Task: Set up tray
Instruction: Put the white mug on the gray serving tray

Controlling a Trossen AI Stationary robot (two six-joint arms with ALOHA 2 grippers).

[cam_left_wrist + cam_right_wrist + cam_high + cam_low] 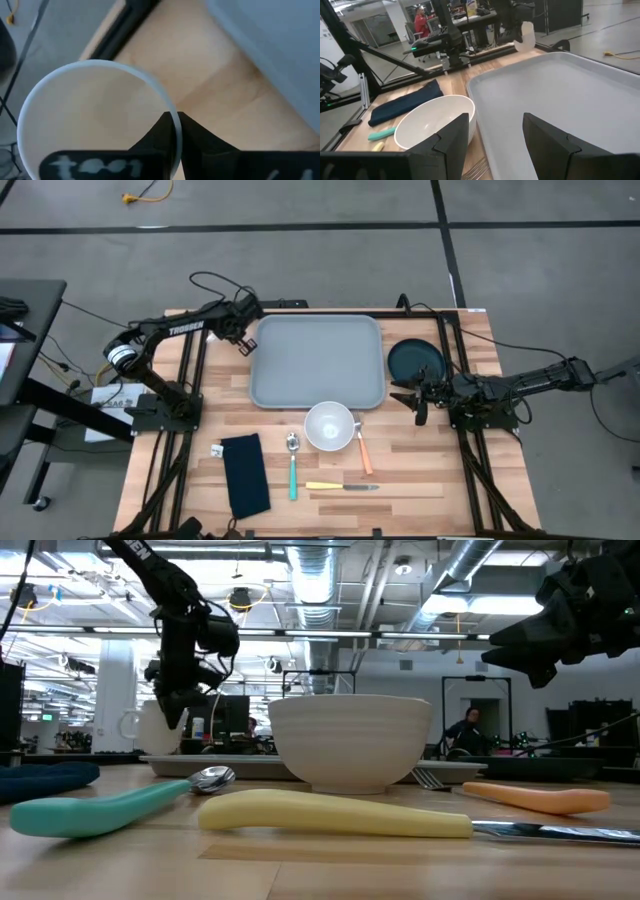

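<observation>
The left pincer [174,131] is pinched shut on the rim of a white cup [95,120], just beside the far left corner of the tray [315,360]. The tray lies bare in the middle of the surface [420,470]. Next, the cup likely needs lifting over the low rim. The right pincer [495,132] waits apart, near the white bowl [329,425] and dark plate [417,360].
</observation>
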